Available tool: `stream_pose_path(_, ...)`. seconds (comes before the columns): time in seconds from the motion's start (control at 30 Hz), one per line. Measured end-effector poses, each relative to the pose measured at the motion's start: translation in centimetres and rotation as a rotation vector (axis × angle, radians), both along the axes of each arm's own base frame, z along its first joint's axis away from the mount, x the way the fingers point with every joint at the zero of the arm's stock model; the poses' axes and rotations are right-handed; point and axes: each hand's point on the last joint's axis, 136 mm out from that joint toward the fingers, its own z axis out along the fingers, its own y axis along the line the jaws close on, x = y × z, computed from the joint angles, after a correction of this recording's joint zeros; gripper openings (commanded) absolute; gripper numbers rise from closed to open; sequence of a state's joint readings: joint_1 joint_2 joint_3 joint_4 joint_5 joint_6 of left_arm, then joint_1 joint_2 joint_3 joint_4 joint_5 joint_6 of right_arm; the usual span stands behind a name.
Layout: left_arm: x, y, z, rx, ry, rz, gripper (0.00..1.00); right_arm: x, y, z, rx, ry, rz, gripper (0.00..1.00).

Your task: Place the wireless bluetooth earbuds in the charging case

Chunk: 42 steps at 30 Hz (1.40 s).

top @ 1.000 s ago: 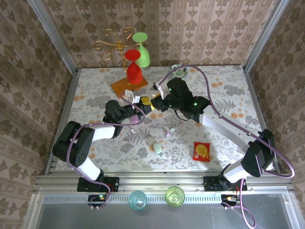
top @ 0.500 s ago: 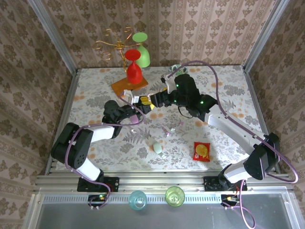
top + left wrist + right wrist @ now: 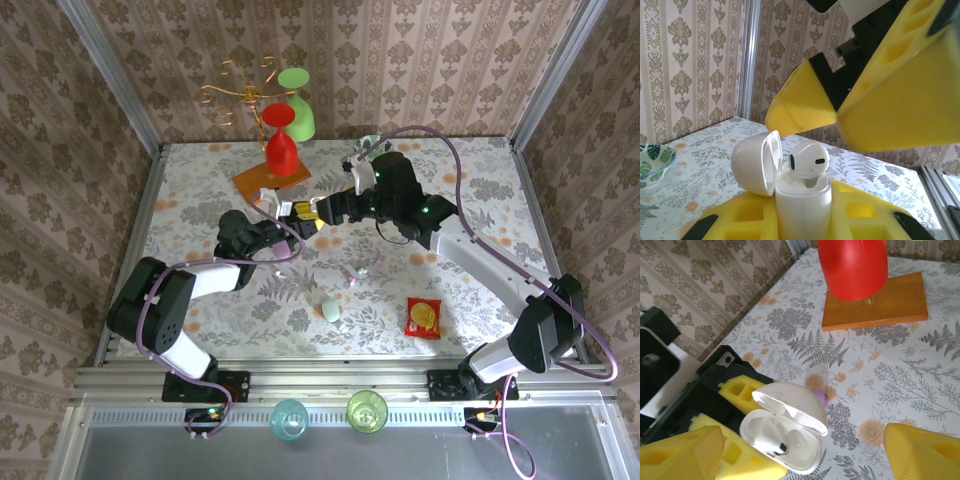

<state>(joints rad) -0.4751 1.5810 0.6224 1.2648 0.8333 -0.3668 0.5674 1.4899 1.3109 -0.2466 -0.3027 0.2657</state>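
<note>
Top external view has the left arm bent sharply at the elbow and reaching forward high over the floral-patterned table (image 3: 200, 180). The left gripper (image 3: 802, 220) is clamped tight on the base of a white pebble-shaped plastic charging case (image 3: 802, 197), holding it upright. The right arm stretches in a long diagonal from its base toward the case, wrist angled so that its camera looks down on it. The right gripper (image 3: 802, 442) hovers just above the case, yellow foam fingers (image 3: 682, 452) spread wide with nothing between them.

In the left wrist view the case's hinged lid (image 3: 757, 162) stands open to the left. A pale white plastic earbud (image 3: 809, 159) sits in the case's mouth with its rounded head above the rim. The right gripper's fingers hang just over it, apart from it.

A tiny lilac plastic bud (image 3: 353, 279) lies on the table near the case, toward the arm bases. A pale mint pebble-like case (image 3: 331, 310) lies farther that way. A red snack packet (image 3: 423, 317) is well apart from the charging case, to the right. A red plastic goblet (image 3: 281, 150) hangs upside down above a wooden board (image 3: 268, 180) beyond the case.
</note>
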Motion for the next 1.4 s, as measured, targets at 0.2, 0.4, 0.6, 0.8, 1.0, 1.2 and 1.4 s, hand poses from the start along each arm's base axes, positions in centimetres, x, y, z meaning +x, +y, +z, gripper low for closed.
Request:
stream_pose_path(0.2,0.0,0.0,-0.1,0.003,0.008,0.001,0.00,0.3,-0.2,-1.6,-0.035,0.040,-0.015,0.78)
stream_pose_path(0.4,0.1,0.0,-0.2,0.004,0.010,0.003,0.00,0.3,-0.6,-1.7,-0.044,0.045,-0.022,0.78)
stream_pose_path(0.6,0.1,0.0,-0.2,0.004,0.011,0.005,0.00,0.3,-1.0,-1.5,-0.051,0.041,-0.027,0.78)
stream_pose_path(0.8,0.4,0.1,-0.2,0.003,0.015,0.019,0.00,0.1,-1.6,-1.4,-0.062,0.035,-0.033,0.78)
stream_pose_path(1.0,0.5,0.4,0.3,-0.005,0.004,0.033,0.00,0.5,-3.2,-1.9,-0.091,0.042,-0.078,0.78)
stream_pose_path(1.2,0.4,0.5,0.8,-0.011,-0.008,0.032,0.00,0.4,-3.7,-2.5,-0.104,0.051,-0.091,0.78)
stream_pose_path(1.4,0.4,0.5,0.8,-0.011,-0.008,0.033,0.00,-1.8,-2.6,-1.3,-0.049,0.022,0.027,0.85)
